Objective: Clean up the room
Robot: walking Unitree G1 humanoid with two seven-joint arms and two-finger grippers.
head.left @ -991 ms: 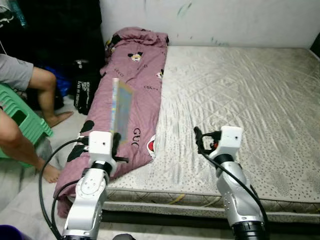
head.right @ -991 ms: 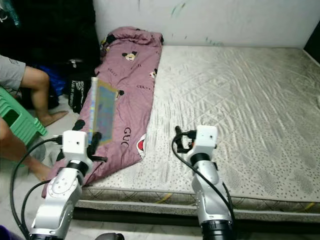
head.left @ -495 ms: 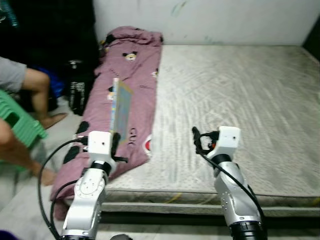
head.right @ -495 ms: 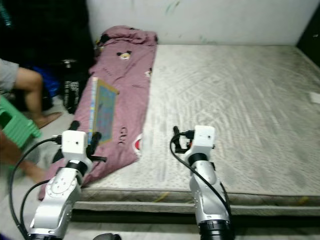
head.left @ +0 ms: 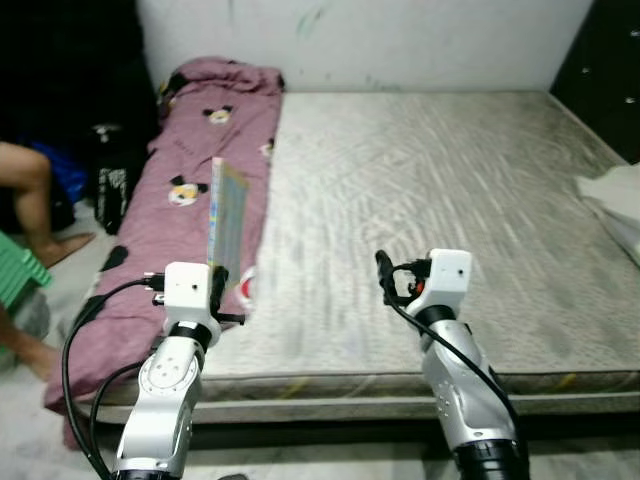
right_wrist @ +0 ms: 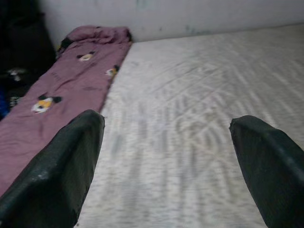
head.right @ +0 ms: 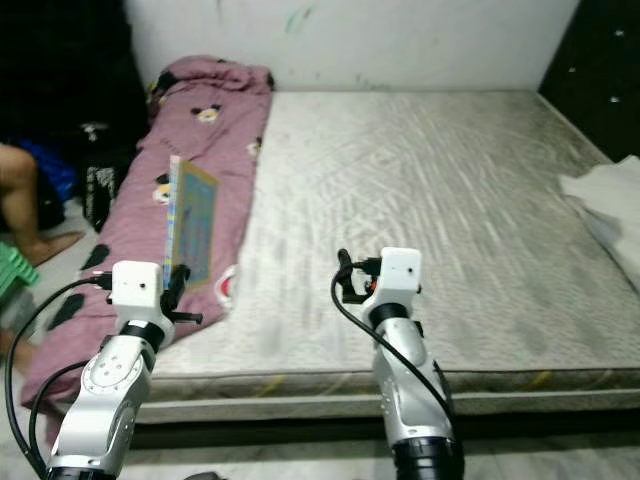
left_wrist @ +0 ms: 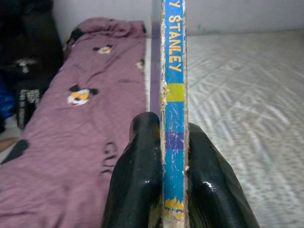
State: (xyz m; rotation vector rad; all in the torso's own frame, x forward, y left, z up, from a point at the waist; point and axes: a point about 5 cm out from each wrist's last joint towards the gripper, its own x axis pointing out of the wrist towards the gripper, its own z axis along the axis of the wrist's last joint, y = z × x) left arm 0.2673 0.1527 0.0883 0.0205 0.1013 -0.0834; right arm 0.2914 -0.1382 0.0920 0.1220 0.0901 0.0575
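book (left_wrist: 173, 109) stands upright, clenched between left gripper (left_wrist: 161, 166) jaws; right gripper (right_wrist: 166, 156) jaws released.

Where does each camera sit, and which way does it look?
Left eye and right eye views: on the head, looking forward and down at the mattress and purple blanket; both arms show, left gripper, right gripper.
Left wrist view: along its fingers, shut on a book.
Right wrist view: between its open fingers, over the mattress.
All four views share the blanket and mattress.
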